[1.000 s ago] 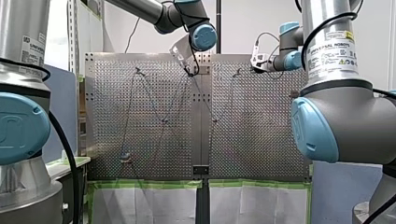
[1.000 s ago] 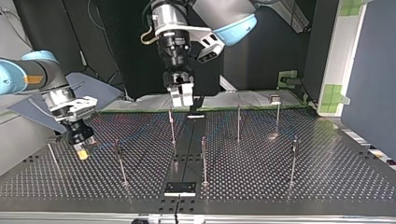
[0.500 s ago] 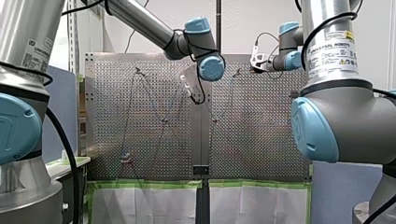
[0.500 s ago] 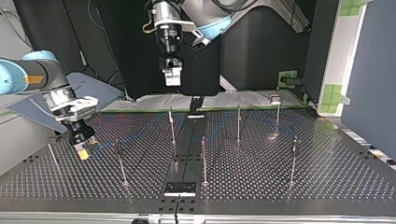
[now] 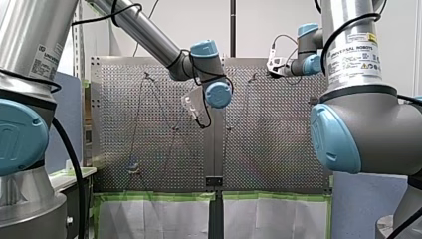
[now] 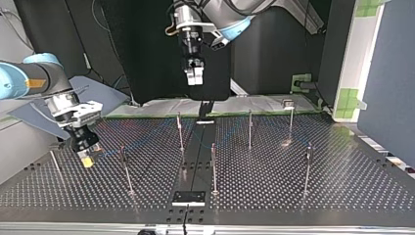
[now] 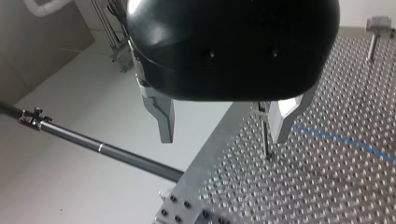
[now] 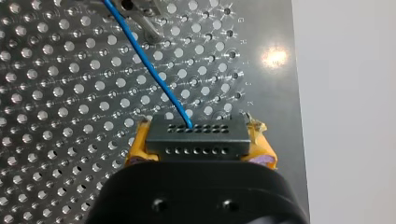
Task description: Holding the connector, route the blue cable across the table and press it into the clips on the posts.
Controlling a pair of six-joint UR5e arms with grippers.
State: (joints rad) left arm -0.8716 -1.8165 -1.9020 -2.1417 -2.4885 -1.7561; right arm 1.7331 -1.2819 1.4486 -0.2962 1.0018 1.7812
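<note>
A black connector (image 8: pixel 196 133) sits between the yellow pads (image 8: pixel 140 147) of my right gripper (image 8: pixel 200 151), which is shut on it low over the perforated table. The blue cable (image 8: pixel 144 60) runs from the connector ahead to a clip post (image 8: pixel 140 11). In the top view my right gripper (image 6: pixel 85 155) is at the left, and the cable (image 6: pixel 142 139) shows faintly between the posts. My left gripper (image 6: pixel 194 76) hangs high above the back of the table, open and empty. In its wrist view (image 7: pixel 224 133) a thin post (image 7: pixel 265 135) and a stretch of cable (image 7: pixel 336 138) lie under it.
Several thin upright posts stand on the table, among them one (image 6: pixel 180 129) at the middle back, one (image 6: pixel 213 166) in front of it and one (image 6: pixel 307 166) at the top view's right. A dark seam plate (image 6: pixel 188 197) lies at the near edge.
My left gripper has lifted off the middle back post, staying open, then shifted a little to the top view's right. My right gripper has held still on the connector.
</note>
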